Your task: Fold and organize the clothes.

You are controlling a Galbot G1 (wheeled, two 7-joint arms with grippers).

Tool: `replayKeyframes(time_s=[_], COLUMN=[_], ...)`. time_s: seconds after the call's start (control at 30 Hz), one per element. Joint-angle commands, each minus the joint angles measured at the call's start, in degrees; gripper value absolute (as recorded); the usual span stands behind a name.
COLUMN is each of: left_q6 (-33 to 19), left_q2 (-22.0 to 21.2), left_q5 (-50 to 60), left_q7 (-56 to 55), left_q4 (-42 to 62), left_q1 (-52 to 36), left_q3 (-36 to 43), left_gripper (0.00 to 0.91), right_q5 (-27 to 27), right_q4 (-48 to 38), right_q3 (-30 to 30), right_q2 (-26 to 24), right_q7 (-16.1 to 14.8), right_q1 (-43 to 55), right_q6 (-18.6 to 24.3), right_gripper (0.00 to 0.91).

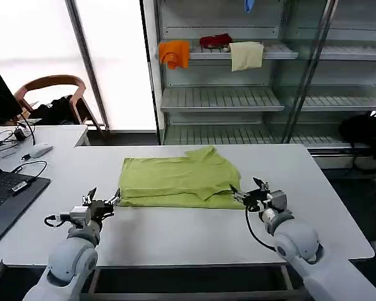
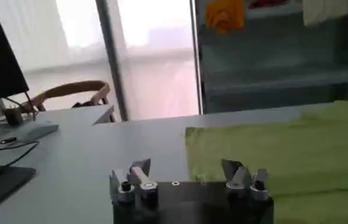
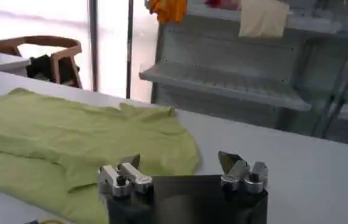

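Note:
The clothes, one lime yellow-green T-shirt [image 1: 175,180], lie folded into a rough rectangle in the middle of the white table [image 1: 175,235]. My left gripper [image 1: 105,198] hovers low at the shirt's near left corner, open, nothing between its fingers. The left wrist view shows that gripper [image 2: 188,169] straddling the left edge of the shirt [image 2: 283,146]. At the near right corner sits my right gripper [image 1: 246,189], also open and holding nothing. From the right wrist, that gripper [image 3: 180,162] points past the rounded end of the shirt [image 3: 70,134].
A laptop [image 1: 6,194], a mouse [image 1: 41,150] and cables occupy the table's left side. A wooden chair [image 1: 53,84] stands behind. The metal shelf rack [image 1: 219,97] beyond the table holds an orange cloth [image 1: 174,53], a cream cloth [image 1: 246,55] and a red item [image 1: 216,41].

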Motion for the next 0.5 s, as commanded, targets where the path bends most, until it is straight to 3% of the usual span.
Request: replayKeyframes(time_s=[0.03,0.17,0.5], left_q6=[1.8,0.8,-0.1], left_q2=[0.5,-0.1,-1.3], left_q5=[-1.7,-3.9,-5.3], left_q7=[3.5,4.5,5.7], left_q4=[-4.1,-0.5,6.0], left_q1=[4.7,3.4,0.2], left_q3=[-1.9,-1.9,-1.2], left_gripper=[0.907,0.907,0.907], right_q5=[0.9,0.5,0.5], right_q4=[3.3,1.4,-2.0], right_q3=[2.5,1.6,0.3], right_q2=[-2.4,-1.4,0.2], right_q7=[-0.9,-1.1,-1.5], right_q1=[-5.2,-5.7,-3.6], right_q6=[5.5,5.5,4.0], right_gripper=[0.907,0.907,0.796])
